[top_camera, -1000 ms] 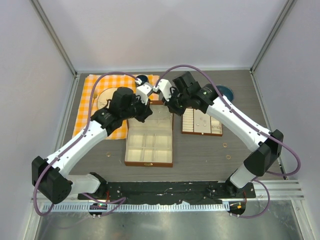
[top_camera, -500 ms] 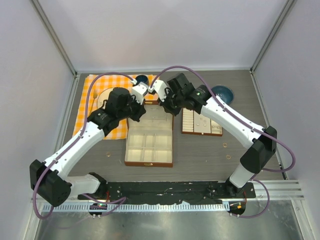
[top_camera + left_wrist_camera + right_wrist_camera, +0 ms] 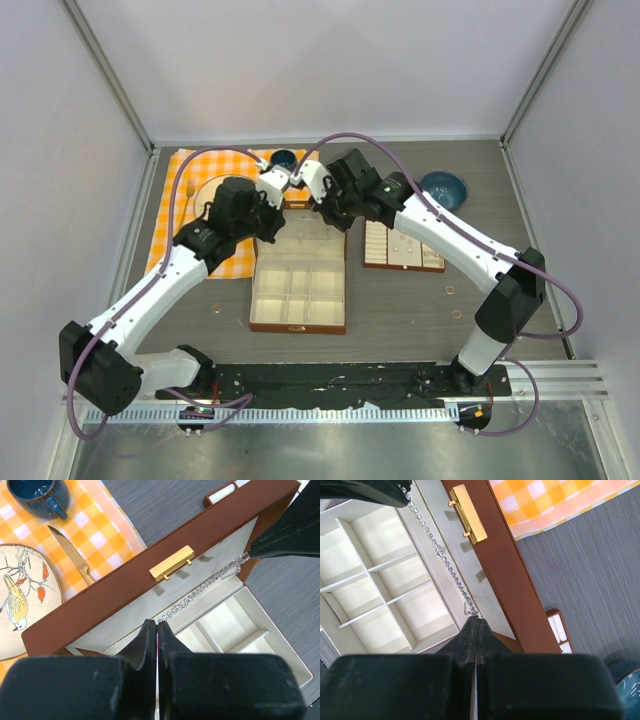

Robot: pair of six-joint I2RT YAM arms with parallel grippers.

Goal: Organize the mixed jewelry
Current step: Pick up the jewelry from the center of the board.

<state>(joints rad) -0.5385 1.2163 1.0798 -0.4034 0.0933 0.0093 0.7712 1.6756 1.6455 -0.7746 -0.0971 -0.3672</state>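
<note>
A: So, does the overhead view show the chain (image 3: 200,591)?
B: No; only wrist views do: left hand (image 3: 157,630) and right hand (image 3: 477,622) each pinch one end, stretching it across the box lid (image 3: 100,597).

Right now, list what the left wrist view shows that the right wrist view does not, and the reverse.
Only the left wrist: a blue mug, a bird-painted plate and a gold utensil. Only the right wrist: the edge of a blue bowl. Both: the silver chain stretched over the open brown box, each end pinched in shut jaws, plus the gold clasp and the checked cloth.
</note>
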